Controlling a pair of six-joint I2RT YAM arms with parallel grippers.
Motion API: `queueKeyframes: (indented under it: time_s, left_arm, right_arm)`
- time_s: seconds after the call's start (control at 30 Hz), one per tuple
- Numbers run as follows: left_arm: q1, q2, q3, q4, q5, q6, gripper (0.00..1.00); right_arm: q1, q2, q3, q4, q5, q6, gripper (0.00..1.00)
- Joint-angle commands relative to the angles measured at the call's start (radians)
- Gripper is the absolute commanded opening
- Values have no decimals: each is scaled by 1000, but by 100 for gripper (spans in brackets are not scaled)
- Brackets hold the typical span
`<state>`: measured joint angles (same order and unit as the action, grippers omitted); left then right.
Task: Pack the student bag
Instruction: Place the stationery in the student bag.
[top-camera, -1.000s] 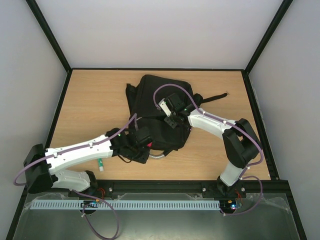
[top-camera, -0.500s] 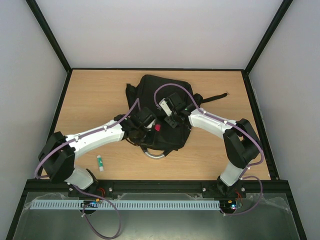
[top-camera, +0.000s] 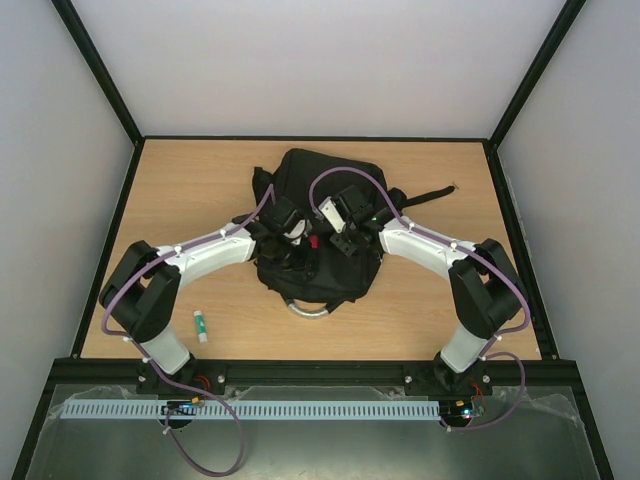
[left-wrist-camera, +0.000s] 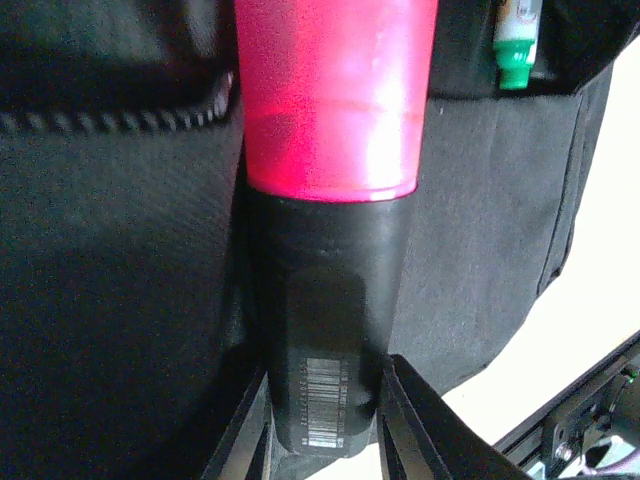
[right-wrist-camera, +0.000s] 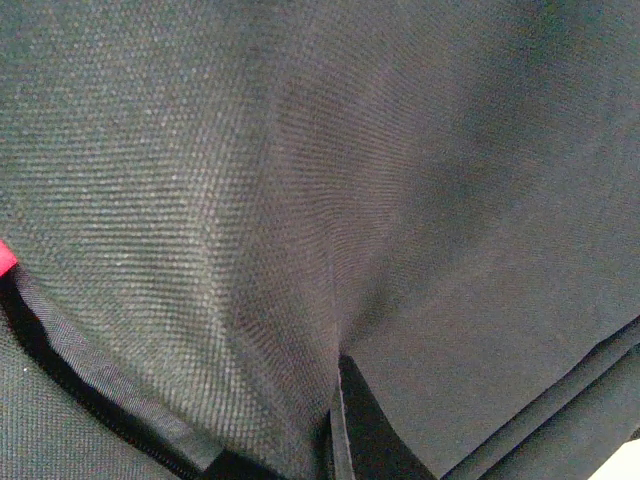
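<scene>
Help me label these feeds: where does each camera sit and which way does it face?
Top external: above and behind the bases, looking down on the table, student bag and both arms.
Left wrist: at the left gripper, looking along its fingers, which clamp a pink-capped stick.
Right wrist: close against bag fabric; one dark fingertip shows.
Shared: the stick's pink cap shows in top and left wrist views.
</scene>
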<state>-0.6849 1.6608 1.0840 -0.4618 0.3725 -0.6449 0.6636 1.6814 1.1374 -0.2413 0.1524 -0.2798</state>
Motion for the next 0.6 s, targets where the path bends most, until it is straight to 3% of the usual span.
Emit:
queueKeyframes:
  time_s: [0.0, 0.4, 0.57]
  left_arm:
    - [36, 49, 13, 35, -126, -53, 8]
    - [60, 137, 211, 4, -286, -33, 10]
    - [58, 60, 226, -15, -328, -20, 33]
  right_arm:
    - [5, -39, -15, -81, -75, 1, 1]
    - [5, -37, -15, -84, -80, 1, 1]
    - [5, -31, -15, -84, -80, -2, 1]
